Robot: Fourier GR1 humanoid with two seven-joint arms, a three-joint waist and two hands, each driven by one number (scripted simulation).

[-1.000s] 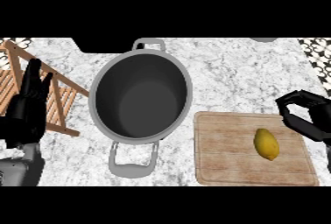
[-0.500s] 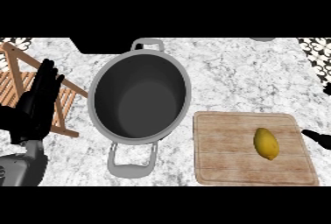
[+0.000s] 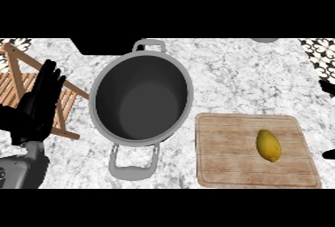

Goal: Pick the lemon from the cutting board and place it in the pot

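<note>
The left hand (image 3: 38, 106) stands at the left edge of the view, fingers straight and spread upward, holding nothing, in front of a wooden rack (image 3: 65, 104) that lies on the marble worktop (image 3: 242, 75). Of the right hand (image 3: 329, 154) only two small dark tips show at the right edge, the lower one beside the cutting board (image 3: 226, 150); whether its fingers are spread or curled cannot be told. The lemon (image 3: 268, 145) lies on the right half of the board, apart from those tips. Just left of the board stands the grey pot (image 3: 141, 97), nothing inside it, one handle pointing up, the other down.
</note>
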